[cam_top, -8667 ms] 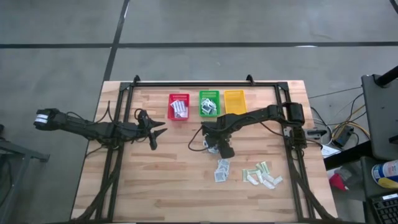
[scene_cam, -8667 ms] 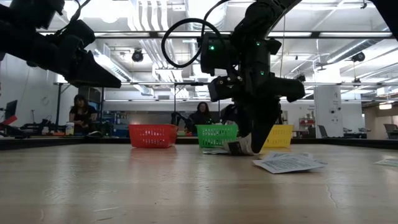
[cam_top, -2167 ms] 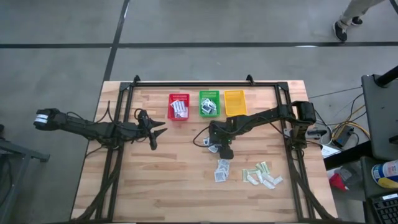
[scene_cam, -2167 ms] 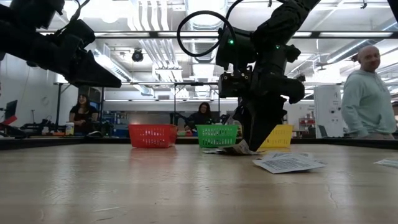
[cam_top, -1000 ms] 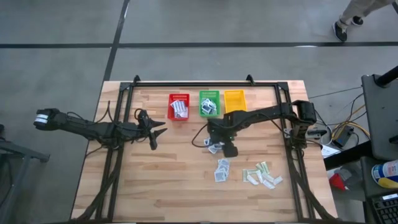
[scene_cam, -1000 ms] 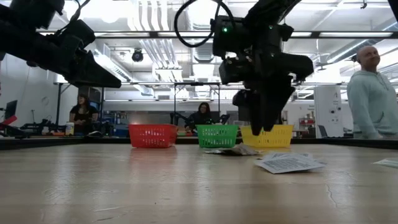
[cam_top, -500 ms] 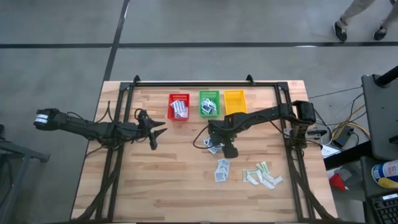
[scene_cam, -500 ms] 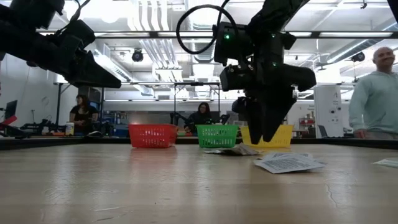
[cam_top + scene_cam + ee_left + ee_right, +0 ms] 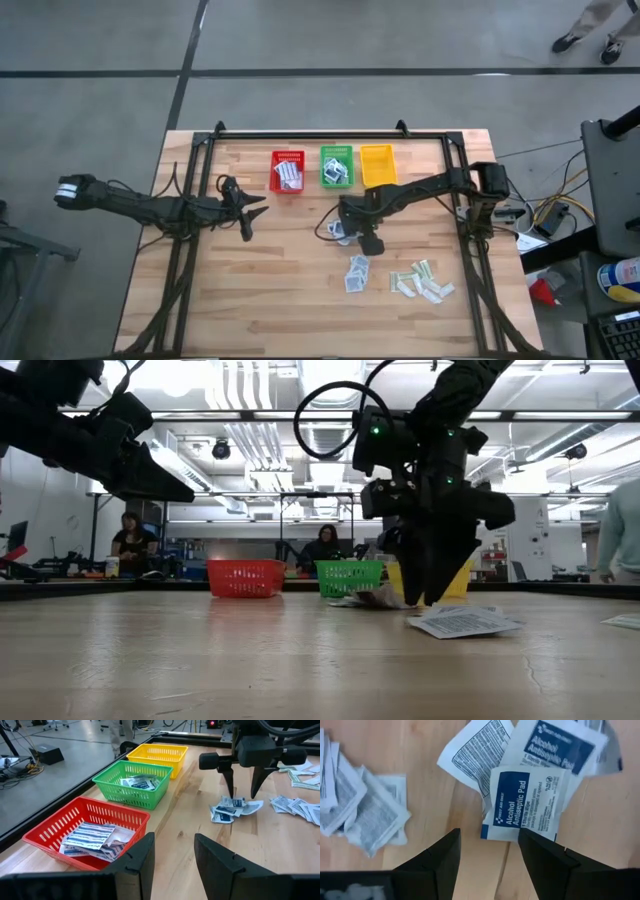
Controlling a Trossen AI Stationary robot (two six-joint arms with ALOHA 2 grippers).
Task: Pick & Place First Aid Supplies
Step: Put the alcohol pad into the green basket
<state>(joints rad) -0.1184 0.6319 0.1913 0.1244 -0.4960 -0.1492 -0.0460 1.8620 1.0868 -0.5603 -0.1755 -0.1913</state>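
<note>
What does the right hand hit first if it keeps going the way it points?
The right hand points down at the table, open. Straight on, it would most likely meet the alcohol wipe packet on top of a small pile. The wrist view shows that packet lying just ahead of the fingers; height above it is unclear.

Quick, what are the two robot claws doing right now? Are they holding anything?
Left gripper: open, holding nothing, waiting near the red basket.
Right gripper: open, empty, just above the alcohol wipe packets.

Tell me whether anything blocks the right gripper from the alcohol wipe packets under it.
Nothing visible does. The right gripper hangs open directly above the alcohol wipe packets on the table, with other packets lying beside them.
</note>
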